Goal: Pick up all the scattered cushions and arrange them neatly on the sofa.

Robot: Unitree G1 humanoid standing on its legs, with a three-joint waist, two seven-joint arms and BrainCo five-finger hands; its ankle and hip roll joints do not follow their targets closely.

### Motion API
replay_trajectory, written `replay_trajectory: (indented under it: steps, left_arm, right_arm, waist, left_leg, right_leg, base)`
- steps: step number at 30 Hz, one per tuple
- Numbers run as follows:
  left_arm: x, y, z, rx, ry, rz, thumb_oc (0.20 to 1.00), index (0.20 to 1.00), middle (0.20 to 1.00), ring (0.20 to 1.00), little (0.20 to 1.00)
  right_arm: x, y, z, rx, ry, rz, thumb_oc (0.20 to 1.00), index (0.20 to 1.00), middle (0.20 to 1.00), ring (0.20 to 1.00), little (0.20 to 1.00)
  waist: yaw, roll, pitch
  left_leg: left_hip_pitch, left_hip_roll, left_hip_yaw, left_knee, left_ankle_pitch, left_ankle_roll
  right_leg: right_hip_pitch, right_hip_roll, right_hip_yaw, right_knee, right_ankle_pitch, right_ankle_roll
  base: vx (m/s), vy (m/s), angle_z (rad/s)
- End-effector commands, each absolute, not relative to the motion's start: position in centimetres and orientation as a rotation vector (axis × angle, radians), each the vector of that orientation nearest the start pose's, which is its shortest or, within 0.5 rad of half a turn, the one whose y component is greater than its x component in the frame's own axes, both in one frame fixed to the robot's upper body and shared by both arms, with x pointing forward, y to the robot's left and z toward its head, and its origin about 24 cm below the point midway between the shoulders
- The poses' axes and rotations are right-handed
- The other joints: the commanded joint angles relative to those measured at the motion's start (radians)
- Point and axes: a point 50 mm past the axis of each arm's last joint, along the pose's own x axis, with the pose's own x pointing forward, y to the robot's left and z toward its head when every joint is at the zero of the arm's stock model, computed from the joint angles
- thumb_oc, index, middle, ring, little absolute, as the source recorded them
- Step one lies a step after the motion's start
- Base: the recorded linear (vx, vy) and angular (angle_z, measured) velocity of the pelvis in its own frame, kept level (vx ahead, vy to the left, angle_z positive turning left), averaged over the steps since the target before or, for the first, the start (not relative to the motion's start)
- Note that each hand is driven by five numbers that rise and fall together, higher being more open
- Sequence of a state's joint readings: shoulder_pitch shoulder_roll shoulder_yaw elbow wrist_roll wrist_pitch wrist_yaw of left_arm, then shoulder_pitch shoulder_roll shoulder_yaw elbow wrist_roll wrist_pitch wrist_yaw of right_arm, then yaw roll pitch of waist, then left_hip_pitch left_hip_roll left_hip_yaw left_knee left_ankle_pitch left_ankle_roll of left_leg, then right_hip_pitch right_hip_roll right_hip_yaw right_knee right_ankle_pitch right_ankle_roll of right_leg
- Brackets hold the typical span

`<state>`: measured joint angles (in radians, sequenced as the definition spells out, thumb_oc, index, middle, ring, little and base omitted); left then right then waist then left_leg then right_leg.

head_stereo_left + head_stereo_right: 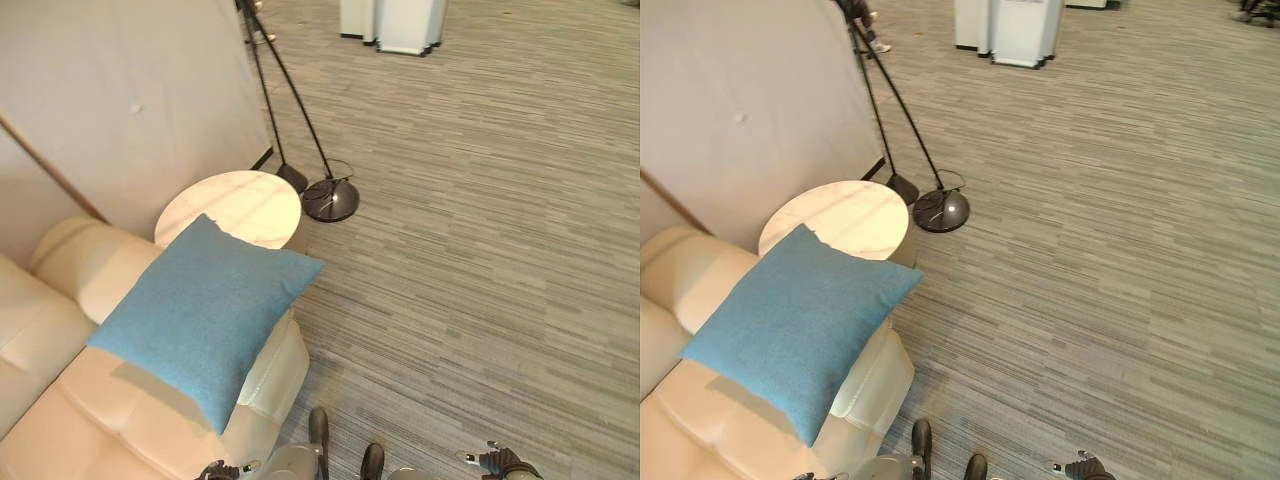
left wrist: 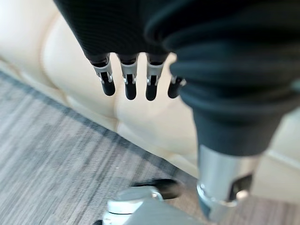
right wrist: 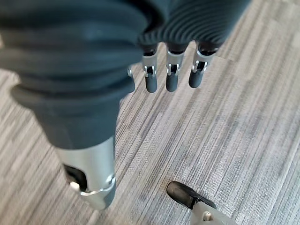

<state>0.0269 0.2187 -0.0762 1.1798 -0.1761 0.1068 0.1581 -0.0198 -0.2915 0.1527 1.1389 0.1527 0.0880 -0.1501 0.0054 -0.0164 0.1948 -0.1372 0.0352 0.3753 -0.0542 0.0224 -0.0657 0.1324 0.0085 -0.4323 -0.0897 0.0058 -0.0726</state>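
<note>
On the cream sofa [image 1: 110,420], one blue cushion [image 1: 200,310], left hand [image 2: 129,77] and right hand [image 3: 171,70] slack, empty.

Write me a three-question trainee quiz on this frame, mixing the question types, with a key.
1. True or false: the blue cushion lies on the carpet.
2. Multiple choice: what stands right behind the cushion, beside the cream sofa? A) round side table B) wicker basket C) wooden chair
3. Short answer: is the left hand or the right hand holding anything?

Key: 1. False, it rests on the sofa's arm. 2. A; the black lamp base sits on the floor past the table. 3. No; both hang with fingers straight, the left by the sofa's front, the right over carpet.
</note>
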Motion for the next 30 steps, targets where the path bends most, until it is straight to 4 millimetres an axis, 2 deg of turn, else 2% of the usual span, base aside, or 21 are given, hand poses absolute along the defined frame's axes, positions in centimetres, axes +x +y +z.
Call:
replay_trajectory:
  steps: [1,3,4,5,6,7,8,9,10,11,12,13,14,15,16,17,19,20,22,26,30]
  left_arm:
    - [7.9,25.0,-15.9,0.232,1.293,0.327,1.000,1.000,1.000,1.000,1.000]
    - [6.6,25.0,-16.2,0.196,1.330,0.360,1.000,1.000,1.000,1.000,1.000]
    - [6.6,25.2,-16.1,0.179,1.324,0.368,1.000,1.000,1.000,1.000,1.000]
    - [6.6,25.2,-16.1,0.179,1.324,0.368,1.000,1.000,1.000,1.000,1.000]
    - [6.9,25.3,-16.0,0.182,1.312,0.370,1.000,1.000,1.000,1.000,1.000]
    - [6.9,25.3,-16.0,0.182,1.312,0.370,1.000,1.000,1.000,1.000,1.000]
    - [7.1,25.3,-15.9,0.181,1.302,0.370,1.000,1.000,1.000,1.000,1.000]
    - [7.9,25.5,-15.7,0.200,1.274,0.362,1.000,1.000,1.000,1.000,1.000]
    - [7.9,25.5,-15.7,0.199,1.274,0.362,1.000,1.000,1.000,1.000,1.000]
    - [8.4,25.5,-15.5,0.220,1.254,0.352,1.000,1.000,1.000,1.000,1.000]
    - [9.7,25.8,-15.1,0.265,1.204,0.326,1.000,1.000,1.000,1.000,1.000]
    - [9.7,25.8,-15.1,0.265,1.204,0.326,1.000,1.000,1.000,1.000,1.000]
    - [11.5,26.0,-14.4,0.319,1.140,0.297,1.000,1.000,1.000,1.000,1.000]
    - [11.5,26.0,-14.4,0.319,1.139,0.297,1.000,1.000,1.000,1.000,1.000]
    - [12.4,26.0,-14.0,0.333,1.105,0.287,1.000,1.000,1.000,1.000,1.000]
    - [13.6,26.2,-13.5,0.350,1.063,0.287,1.000,1.000,1.000,1.000,1.000]
    - [15.0,26.4,-12.8,0.356,1.016,0.288,1.000,1.000,1.000,1.000,1.000]
    - [15.0,26.4,-12.8,0.356,1.016,0.288,1.000,1.000,1.000,1.000,1.000]
    - [15.6,26.3,-12.6,0.338,0.992,0.285,1.000,1.000,1.000,1.000,1.000]
    - [15.0,25.9,-13.0,0.282,1.013,0.298,1.000,1.000,1.000,1.000,1.000]
    - [12.9,25.0,-14.2,0.192,1.085,0.314,1.000,1.000,1.000,1.000,1.000]
  right_arm:
    - [10.9,-26.8,-14.5,-0.334,1.172,-0.282,1.000,1.000,1.000,1.000,1.000]
    - [11.2,-25.7,-14.7,-0.335,1.170,-0.238,1.000,1.000,1.000,1.000,1.000]
    - [11.5,-25.1,-14.8,-0.326,1.161,-0.220,1.000,1.000,1.000,1.000,1.000]
    - [11.5,-25.1,-14.8,-0.325,1.161,-0.220,1.000,1.000,1.000,1.000,1.000]
    - [11.7,-24.7,-14.8,-0.324,1.152,-0.205,1.000,1.000,1.000,1.000,1.000]
    - [11.7,-24.7,-14.8,-0.324,1.152,-0.205,1.000,1.000,1.000,1.000,1.000]
    - [11.9,-24.6,-14.8,-0.323,1.145,-0.201,1.000,1.000,1.000,1.000,1.000]
    - [12.4,-24.6,-14.5,-0.314,1.120,-0.209,1.000,1.000,1.000,1.000,1.000]
    - [12.4,-24.6,-14.5,-0.314,1.120,-0.209,1.000,1.000,1.000,1.000,1.000]
    - [12.6,-24.5,-14.5,-0.313,1.113,-0.209,1.000,1.000,1.000,1.000,1.000]
    - [12.9,-24.8,-14.2,-0.321,1.096,-0.215,1.000,1.000,1.000,1.000,1.000]
    - [12.9,-24.8,-14.2,-0.321,1.096,-0.215,1.000,1.000,1.000,1.000,1.000]
    - [13.5,-25.0,-13.9,-0.327,1.073,-0.220,1.000,1.000,1.000,1.000,1.000]
    - [13.5,-25.0,-13.9,-0.327,1.073,-0.220,1.000,1.000,1.000,1.000,1.000]
    - [13.8,-25.1,-13.8,-0.331,1.063,-0.226,1.000,1.000,1.000,1.000,1.000]
    - [14.2,-25.5,-13.5,-0.336,1.045,-0.244,1.000,1.000,1.000,1.000,1.000]
    - [14.3,-25.9,-13.3,-0.343,1.043,-0.256,1.000,1.000,1.000,1.000,1.000]
    - [14.3,-25.9,-13.3,-0.342,1.043,-0.256,1.000,1.000,1.000,1.000,1.000]
    - [13.8,-26.1,-13.4,-0.340,1.055,-0.269,1.000,1.000,1.000,1.000,1.000]
    - [13.2,-26.0,-13.8,-0.334,1.083,-0.269,1.000,1.000,1.000,1.000,1.000]
    - [12.3,-26.7,-13.9,-0.379,1.117,-0.268,1.000,1.000,1.000,1.000,1.000]
  waist:
    - [0.006,0.013,-0.038]
    - [0.018,0.003,-0.083]
    - [0.032,-0.011,-0.089]
    - [0.031,-0.012,-0.088]
    - [0.030,-0.015,-0.081]
    - [0.029,-0.016,-0.081]
    - [0.024,-0.019,-0.074]
    - [0.007,-0.016,-0.049]
    - [0.008,-0.017,-0.049]
    - [-0.001,-0.014,-0.038]
    - [-0.006,-0.003,-0.027]
    - [-0.005,-0.003,-0.027]
    - [-0.005,0.010,-0.023]
    - [-0.005,0.011,-0.024]
    - [-0.007,0.017,-0.023]
    - [-0.017,0.011,-0.022]
    - [-0.023,0.007,-0.020]
    - [-0.022,0.007,-0.022]
    - [-0.033,-0.006,-0.027]
    - [-0.035,-0.020,-0.047]
    - [-0.026,-0.031,-0.065]
  left_leg:
    - [0.083,-0.005,0.015,-0.033,0.082,0.017]
    - [0.115,-0.024,-0.008,-0.033,0.043,0.030]
    - [0.139,-0.043,-0.037,-0.033,0.019,0.052]
    - [0.139,-0.045,-0.038,-0.033,0.018,0.053]
    - [0.169,-0.063,-0.066,-0.033,-0.016,0.083]
    - [0.168,-0.066,-0.066,-0.033,-0.017,0.085]
    - [0.189,-0.086,-0.083,-0.033,-0.039,0.107]
    - [0.218,-0.106,-0.118,-0.033,-0.058,0.129]
    - [0.218,-0.108,-0.117,-0.033,-0.058,0.131]
    - [0.224,-0.108,-0.135,-0.033,-0.063,0.134]
    - [0.225,-0.099,-0.175,-0.033,-0.059,0.127]
    - [0.225,-0.099,-0.175,-0.033,-0.059,0.127]
    - [0.215,-0.085,-0.213,-0.033,-0.036,0.116]
    - [0.214,-0.084,-0.214,-0.033,-0.035,0.116]
    - [0.213,-0.079,-0.230,-0.033,-0.032,0.112]
    - [0.215,-0.084,-0.272,-0.033,-0.030,0.108]
    - [0.210,-0.087,-0.318,-0.033,-0.028,0.105]
    - [0.208,-0.087,-0.317,-0.033,-0.028,0.105]
    - [0.209,-0.091,-0.395,-0.033,-0.023,0.100]
    - [0.207,-0.082,-0.418,-0.033,-0.026,0.090]
    - [0.208,-0.027,-0.453,-0.033,-0.010,0.046]
  right_leg:
    - [0.034,-0.020,0.059,0.053,-0.133,0.120]
    - [0.061,-0.049,0.028,0.098,-0.156,0.135]
    - [0.064,-0.076,0.008,0.174,-0.164,0.151]
    - [0.063,-0.078,0.007,0.179,-0.167,0.152]
    - [0.010,-0.131,-0.004,0.351,-0.132,0.179]
    - [0.006,-0.135,-0.003,0.360,-0.135,0.181]
    - [-0.029,-0.175,0.005,0.473,-0.075,0.211]
    - [-0.102,-0.211,0.060,0.634,0.020,0.228]
    - [-0.105,-0.214,0.062,0.638,0.019,0.230]
    - [-0.149,-0.205,0.108,0.693,0.010,0.221]
    - [-0.215,-0.153,0.187,0.671,-0.061,0.190]
    - [-0.214,-0.152,0.187,0.670,-0.061,0.189]
    - [-0.216,-0.118,0.211,0.519,-0.091,0.159]
    - [-0.216,-0.117,0.210,0.516,-0.089,0.159]
    - [-0.222,-0.092,0.253,0.416,-0.087,0.156]
    - [-0.212,-0.051,0.368,0.260,-0.053,0.170]
    - [-0.227,-0.037,0.483,0.175,-0.005,0.181]
    - [-0.229,-0.036,0.484,0.173,-0.003,0.181]
    - [-0.224,-0.035,0.553,0.139,0.024,0.186]
    - [-0.177,-0.042,0.539,0.072,0.030,0.180]
    - [-0.106,-0.012,0.484,0.004,0.008,0.148]
  base:
    - [0.29,0.161,1.02]
    - [0.53,0.321,0.88]
    - [0.47,0.300,0.58]
    - [0.30,0.286,0.42]
    - [0.12,0.168,0.69]
    - [0.18,0.290,0.89]
    - [0.12,0.280,0.99]
    - [0.12,0.277,0.94]
    - [0.07,0.192,1.04]
    - [0.04,0.054,1.16]
    - [0.04,0.046,1.02]
    - [0.06,-0.043,1.07]
    - [0.03,-0.052,0.80]
    - [0.06,-0.073,0.95]
    - [0.09,-0.081,0.83]
    - [0.12,-0.105,0.61]
    - [0.08,-0.096,0.44]
    - [0.05,-0.090,0.43]
    - [0.10,-0.217,0.62]
    - [0.11,-0.251,0.87]
    - [0.11,-0.456,0.09]
